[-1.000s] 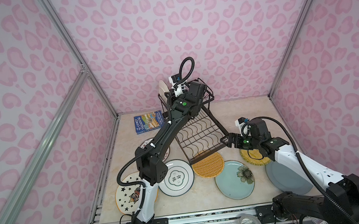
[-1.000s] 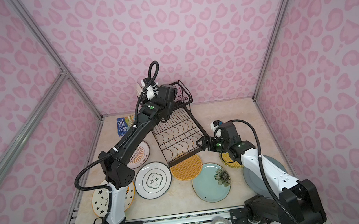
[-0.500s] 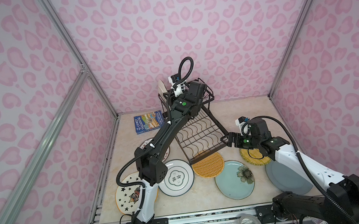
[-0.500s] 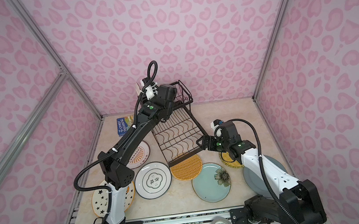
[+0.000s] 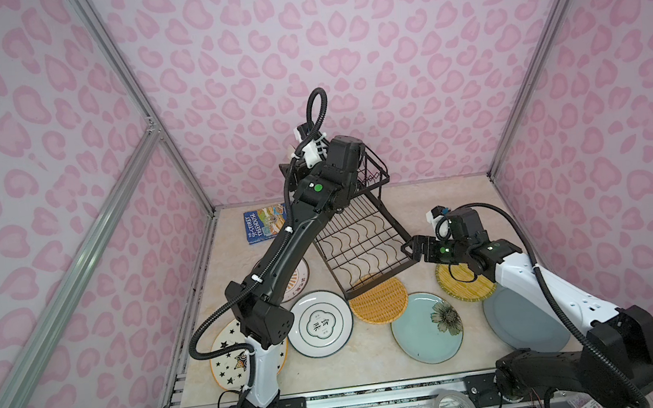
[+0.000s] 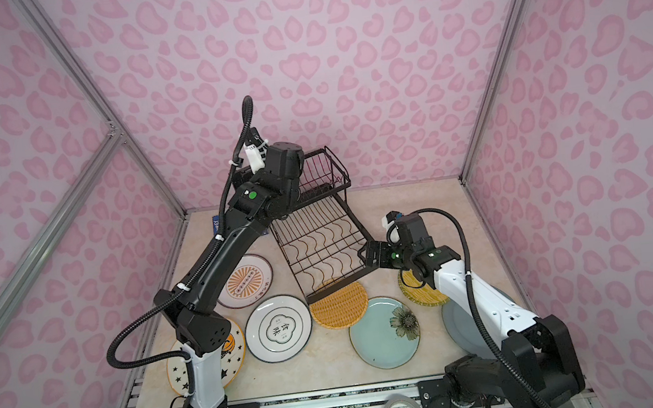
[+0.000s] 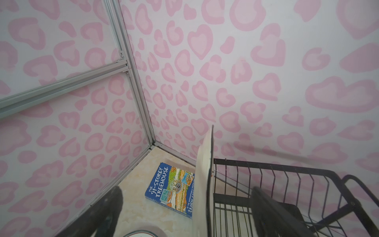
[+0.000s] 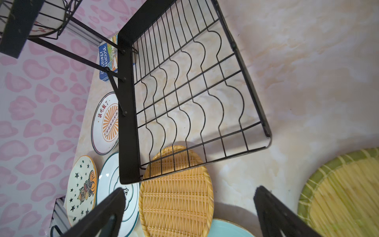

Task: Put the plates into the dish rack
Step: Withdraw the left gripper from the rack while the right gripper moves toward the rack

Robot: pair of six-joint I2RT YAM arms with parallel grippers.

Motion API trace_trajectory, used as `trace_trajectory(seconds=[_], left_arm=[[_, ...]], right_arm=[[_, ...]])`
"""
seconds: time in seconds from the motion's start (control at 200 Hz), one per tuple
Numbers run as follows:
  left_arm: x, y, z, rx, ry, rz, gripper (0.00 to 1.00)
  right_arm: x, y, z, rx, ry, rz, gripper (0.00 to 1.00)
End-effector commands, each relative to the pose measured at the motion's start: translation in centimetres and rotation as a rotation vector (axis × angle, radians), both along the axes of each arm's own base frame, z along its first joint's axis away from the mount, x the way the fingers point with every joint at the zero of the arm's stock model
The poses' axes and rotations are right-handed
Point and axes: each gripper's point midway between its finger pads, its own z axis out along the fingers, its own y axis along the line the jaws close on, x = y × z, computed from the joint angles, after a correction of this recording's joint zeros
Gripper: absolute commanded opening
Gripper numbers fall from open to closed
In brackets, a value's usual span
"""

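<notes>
Left pincer (image 7: 186, 192) wide, straddling white plate (image 7: 205, 174) standing on edge in dish rack (image 7: 287, 170) basket; clipping rim on retreat could topple it. Right pincer (image 8: 190, 190) wide, empty, near rack tray; other plates (image 5: 321, 323) flat on surface (image 5: 356, 367)

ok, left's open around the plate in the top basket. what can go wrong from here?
1. The cream plate stands on edge in the raised basket, straddled by the open left gripper; a sideways retreat could clip it and tip it out.
2. The orange woven plate lies partly under the front edge of the dish rack; dragging it out may shift the rack.
</notes>
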Motion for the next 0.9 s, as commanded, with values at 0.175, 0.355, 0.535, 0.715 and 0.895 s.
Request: trace_trajectory(seconds=[0.175, 0.355, 0.535, 0.715, 0.895], left_arm=[[-3.7, 1.5, 3.0, -0.147, 0.036, -0.246, 0.98], [-7.6, 4.6, 0.7, -0.258, 0.127, -0.406, 0.98], [-13.3, 8.2, -4.7, -0.388, 0.217, -0.555, 0.97], [-17.9, 9.1, -11.7, -0.422, 0.354, -0.587, 0.97], [-19.1, 7.3, -15.8, -0.546, 0.412, -0.655, 0.97]], right_arm=[[4.3, -1.8, -3.5, -0.206, 0.039, -0.066, 0.97], [7.5, -2.3, -5.4, -0.327, 0.066, -0.072, 0.97], [11.0, -1.8, -7.3, -0.429, 0.106, -0.018, 0.88], [13.7, -0.6, -8.7, -0.481, 0.129, 0.055, 0.73], [14.8, -0.3, -10.5, -0.536, 0.171, 0.115, 0.61]])
